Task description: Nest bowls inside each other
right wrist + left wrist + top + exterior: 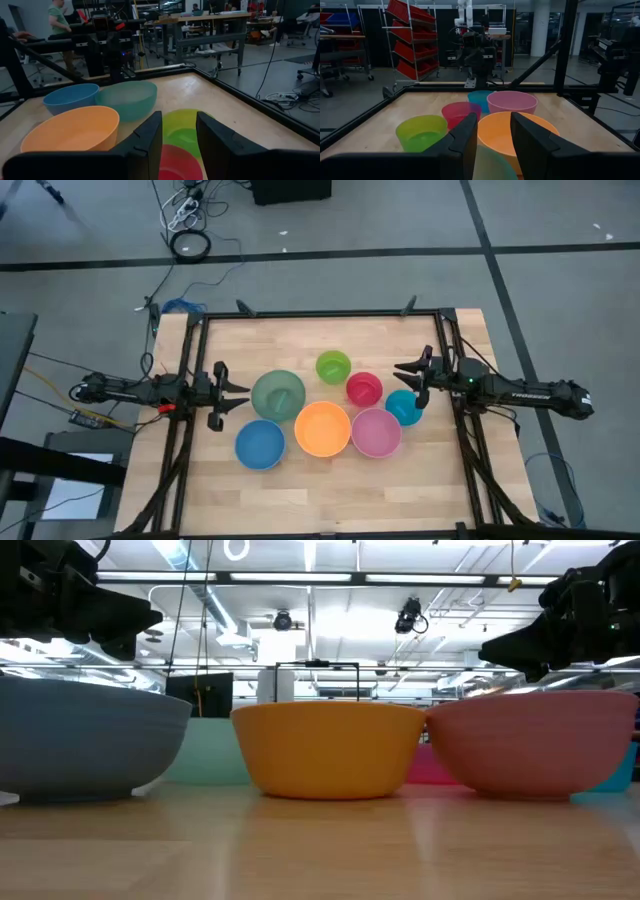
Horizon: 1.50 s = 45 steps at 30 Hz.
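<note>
Seven bowls stand upright and apart on the wooden table: dark green, lime green, red, teal, orange, pink and blue. My left gripper hovers open just left of the dark green bowl, fingers level and pointing at it. My right gripper hovers open by the teal bowl's far side, right of the red bowl. In the low view both grippers hang above rim height.
A black frame runs along the table's far edge and down both sides. Bare wood lies in front of the bowls toward the near edge. A person stands in the room beyond the table.
</note>
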Available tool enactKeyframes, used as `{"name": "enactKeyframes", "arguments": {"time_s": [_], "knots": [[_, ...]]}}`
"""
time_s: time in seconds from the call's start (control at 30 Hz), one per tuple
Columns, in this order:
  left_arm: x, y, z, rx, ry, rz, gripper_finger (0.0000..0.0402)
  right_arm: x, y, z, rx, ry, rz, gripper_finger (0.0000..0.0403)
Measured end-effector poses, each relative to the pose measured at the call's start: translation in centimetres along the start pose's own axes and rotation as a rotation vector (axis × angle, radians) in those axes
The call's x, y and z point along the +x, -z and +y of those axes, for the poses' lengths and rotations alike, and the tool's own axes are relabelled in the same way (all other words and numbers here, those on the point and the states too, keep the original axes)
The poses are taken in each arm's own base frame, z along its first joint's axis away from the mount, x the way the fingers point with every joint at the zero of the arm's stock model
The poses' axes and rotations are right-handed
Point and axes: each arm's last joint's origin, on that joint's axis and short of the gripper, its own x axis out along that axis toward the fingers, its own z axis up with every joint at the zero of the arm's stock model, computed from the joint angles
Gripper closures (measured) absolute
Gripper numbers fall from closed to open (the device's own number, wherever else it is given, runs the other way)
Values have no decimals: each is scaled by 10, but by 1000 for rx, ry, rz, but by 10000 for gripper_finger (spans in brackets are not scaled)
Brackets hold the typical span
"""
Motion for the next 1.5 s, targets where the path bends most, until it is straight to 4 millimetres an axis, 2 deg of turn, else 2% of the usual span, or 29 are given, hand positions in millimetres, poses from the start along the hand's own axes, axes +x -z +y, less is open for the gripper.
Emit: {"name": "enactKeyframes", "arguments": {"time_s": [1.27,1.4,1.5], "knots": [[0,-2,0,1,0,-22,275,0,0,0,-1,0,0,293],[-1,-11,0,-210,11,-110,275,0,0,0,28,-3,-4,293],[-2,-20,0,-247,20,-209,275,0,-2,1,107,-18,-17,293]]}}
